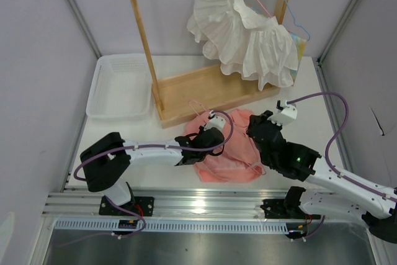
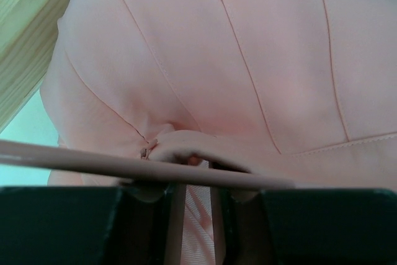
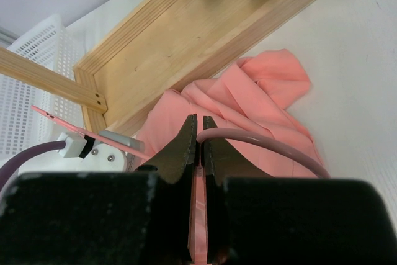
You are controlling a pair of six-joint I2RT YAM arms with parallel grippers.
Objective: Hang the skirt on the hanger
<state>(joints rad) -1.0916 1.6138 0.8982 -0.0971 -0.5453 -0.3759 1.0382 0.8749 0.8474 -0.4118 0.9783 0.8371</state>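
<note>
there, the skirt [image 1: 231,153] was laid on the table [image 1: 313,122], just near of the rack [image 1: 205,88], between both grippers. the left gripper [image 2: 191,190] was pinched on a strip of its cloth at the left edge. the right gripper [image 3: 197,122] was pressed together on the hanger [image 3: 197,215] wire at the right edge. the hanger's long axis was judged to run left to right over the skirt, with the hook nearer the right arm.

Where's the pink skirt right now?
From above, the skirt lies on the table, centre, between the left gripper and right gripper, just before the wooden rack.
</note>
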